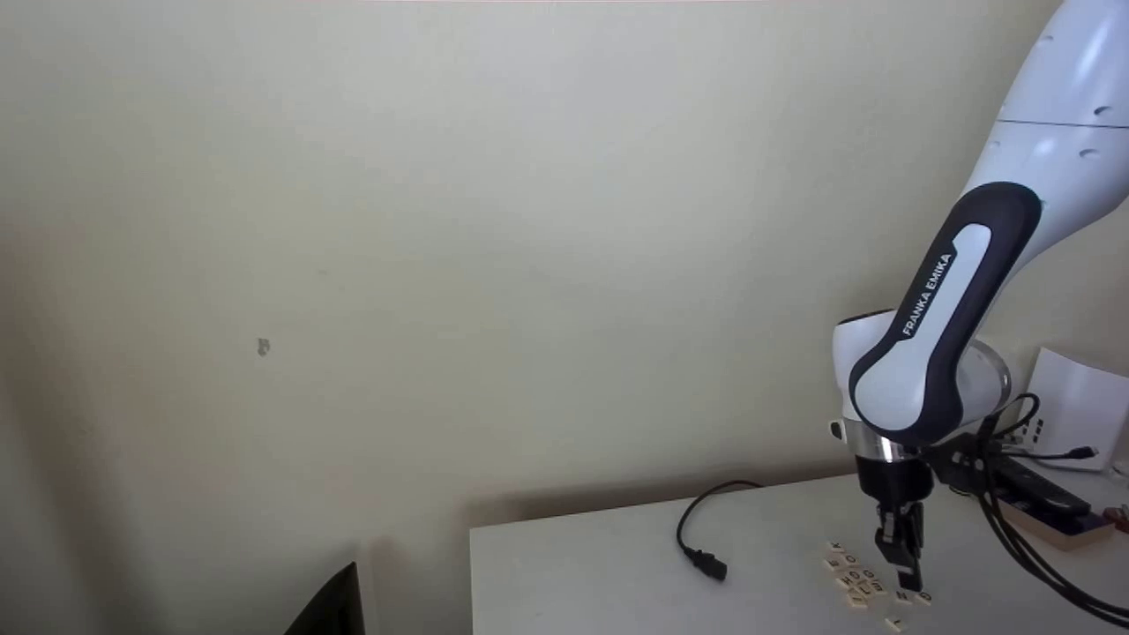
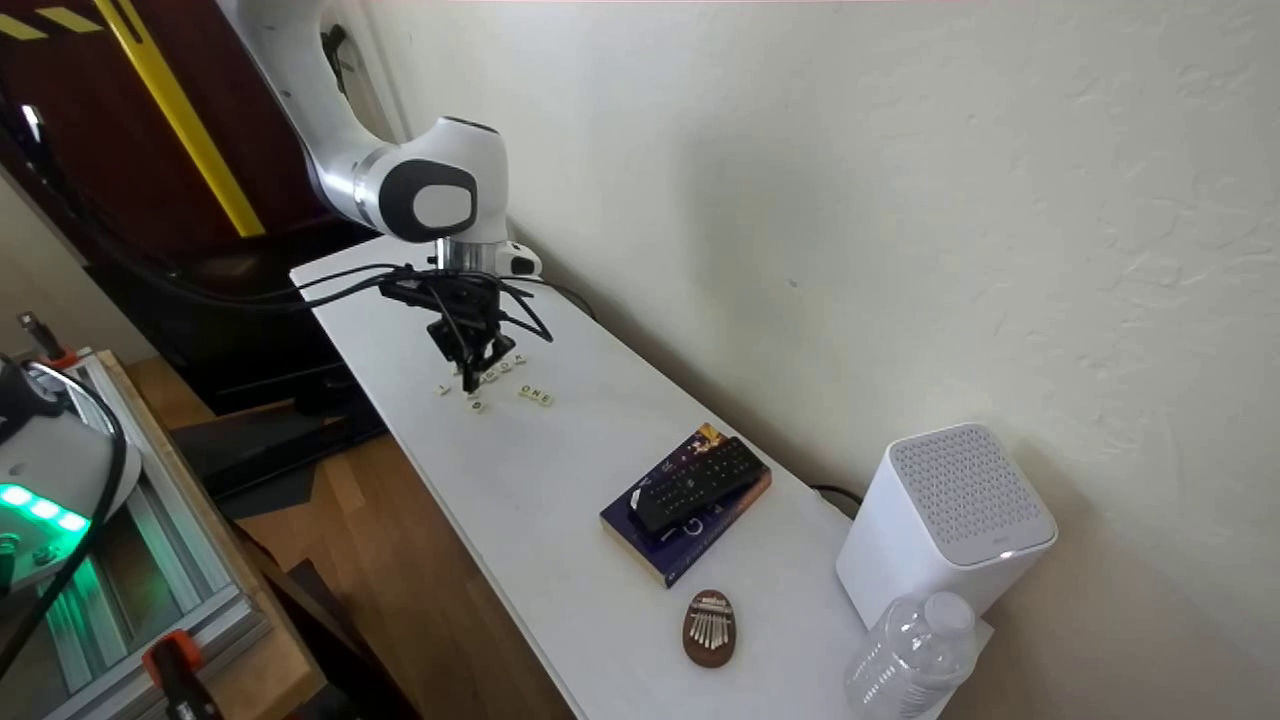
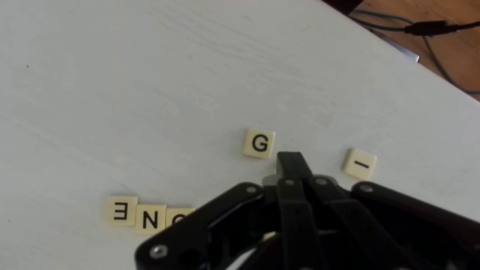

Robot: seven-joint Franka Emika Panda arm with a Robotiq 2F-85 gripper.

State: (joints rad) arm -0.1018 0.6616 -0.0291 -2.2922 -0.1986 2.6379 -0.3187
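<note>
My gripper [image 3: 294,165] has its black fingertips together, with nothing seen between them. It points down just above the white table, and it also shows in both exterior views [image 1: 909,582] [image 2: 471,380]. The cream letter tile G [image 3: 259,143] lies just beside the fingertips. A tile marked with a single bar [image 3: 360,164] lies apart on the other side. Tiles E [image 3: 122,210], N [image 3: 150,219] and a partly covered O [image 3: 179,215] lie in a touching row. A sliver of another tile shows beside the fingertip. More tiles are hidden under the gripper in the wrist view.
A black power cable [image 1: 708,564] lies on the table. A book [image 2: 655,560] bears a black remote [image 2: 700,483]. Further along are a brown thumb piano [image 2: 710,628], a white box device [image 2: 945,510] and a clear bottle [image 2: 912,660]. Black cables [image 1: 1014,538] hang from the arm.
</note>
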